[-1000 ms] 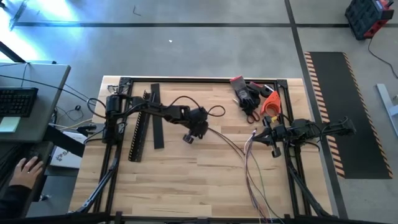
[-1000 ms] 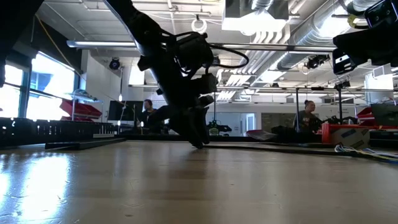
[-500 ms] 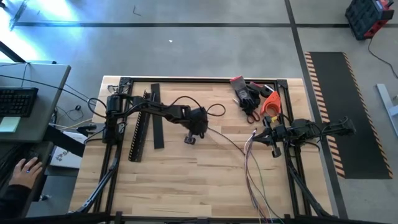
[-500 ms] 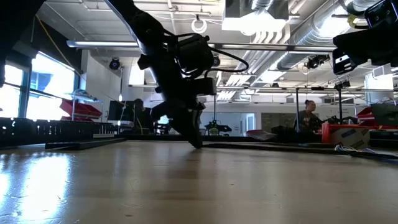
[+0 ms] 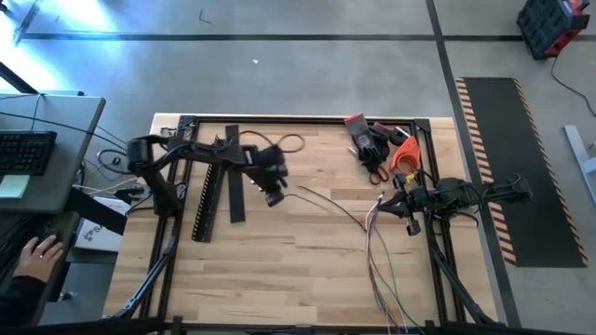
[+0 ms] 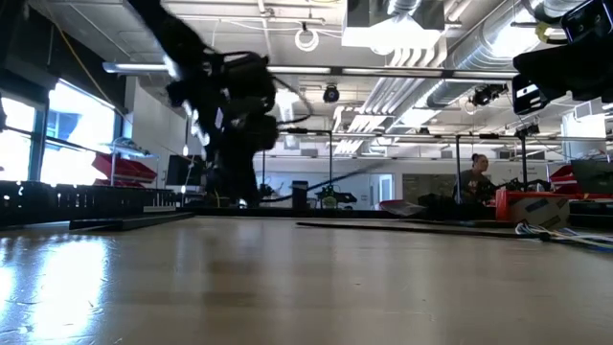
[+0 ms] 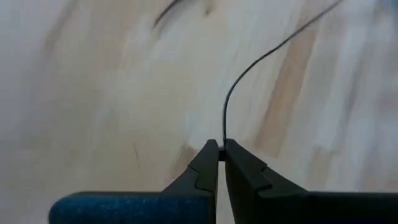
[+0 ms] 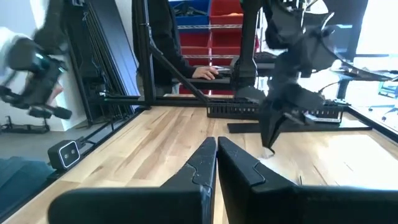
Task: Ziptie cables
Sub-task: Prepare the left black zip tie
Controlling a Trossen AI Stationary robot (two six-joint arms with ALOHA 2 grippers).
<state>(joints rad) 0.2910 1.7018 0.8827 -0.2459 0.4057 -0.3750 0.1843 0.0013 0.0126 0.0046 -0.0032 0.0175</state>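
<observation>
The cables (image 5: 376, 261) are a bunch of thin dark, reddish and whitish wires lying on the wood on the table's right side, running toward the near edge. One thin dark wire (image 5: 331, 205) leaves the bunch and runs left toward my left gripper (image 5: 273, 197), which is shut on another one in the left wrist view (image 7: 221, 147). My right gripper (image 5: 386, 207) stays at the bunch's far end, fingers shut (image 8: 216, 143). I cannot tell whether it touches the wires. My left gripper pinches this other thin dark wire by its end (image 7: 223, 138), right at the tips of the two shut fingers. From there the wire (image 7: 233, 99) runs forward in a slack curve over the wood.
A long black slotted rail (image 5: 203, 200) and a flat black strip (image 5: 233, 186) lie left of my left gripper. Black gloves (image 5: 368, 140), red-handled scissors and an orange tool (image 5: 405, 154) sit at the far right corner. A black frame (image 5: 307, 119) borders the table. A person's hand (image 5: 37, 249) rests beyond the left edge.
My left gripper has moved toward the table's left edge and risen off the wood, its arm swinging leftward. It has just shut. The pinched dark wire's end has been drawn a little to the left with it. The right arm has kept still.
</observation>
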